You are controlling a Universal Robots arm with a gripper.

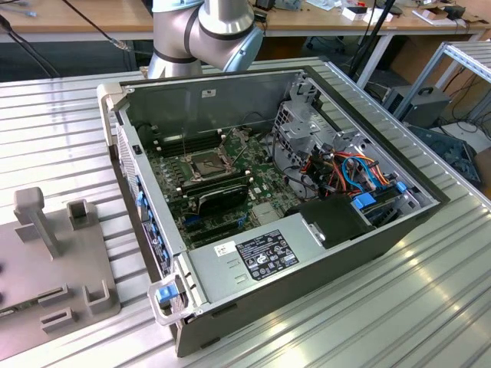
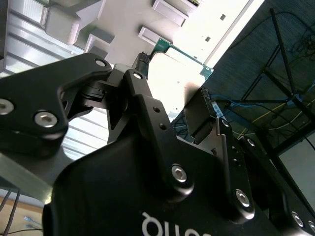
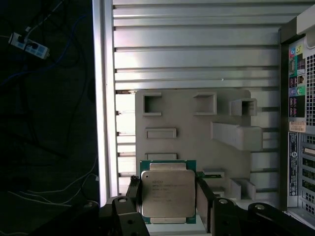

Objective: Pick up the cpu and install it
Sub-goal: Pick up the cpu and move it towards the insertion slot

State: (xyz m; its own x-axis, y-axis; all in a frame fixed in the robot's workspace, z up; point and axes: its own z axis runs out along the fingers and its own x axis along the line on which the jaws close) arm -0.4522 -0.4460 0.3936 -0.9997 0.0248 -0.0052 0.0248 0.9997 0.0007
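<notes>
Cpu (image 3: pixel 168 193): square, no long axis. The silver lid is turned toward the first wrist view, with edges parallel to those of the grey fixture plate (image 3: pixel 197 142). It is clamped on two opposite sides by the gripper (image 3: pixel 169 199), over the plate.

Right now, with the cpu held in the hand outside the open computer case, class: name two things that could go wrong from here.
1. The hand pinches the cpu by two opposite edges alone; a jolt might tilt or drop it.
2. The socket lies low inside the case, near the drive cage; a skewed descent could knock the cpu against them.
</notes>
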